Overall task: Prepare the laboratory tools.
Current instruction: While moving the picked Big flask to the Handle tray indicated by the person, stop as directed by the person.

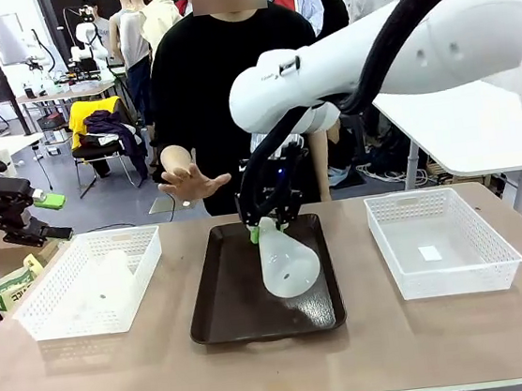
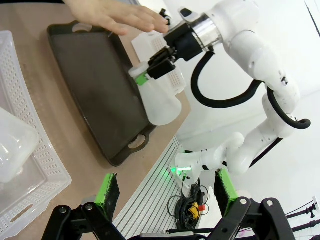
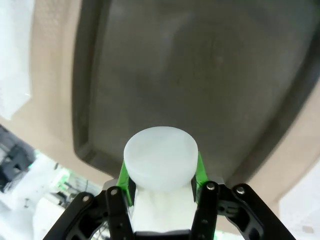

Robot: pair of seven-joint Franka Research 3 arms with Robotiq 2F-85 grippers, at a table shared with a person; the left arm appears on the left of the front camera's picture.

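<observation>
Right claw (image 1: 266, 225) pinched conical flask (image 1: 289, 264) by its neck, tilted over brown tray (image 1: 220, 318). Placing step, probably. Left claw (image 2: 168, 186) spread, empty. Next: lower flask, stand it upright, release.

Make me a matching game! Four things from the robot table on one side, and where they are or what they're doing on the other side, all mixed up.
1 tilted flask
2 other flask
3 left gripper
4 person's hand

A lying in the left white basket
B jaws open, out at the table's left side
C fingers spread, beyond the dark tray
D neck held by the right gripper, over the dark tray

Pairs: 1-D, 2-A, 3-B, 4-C
</observation>
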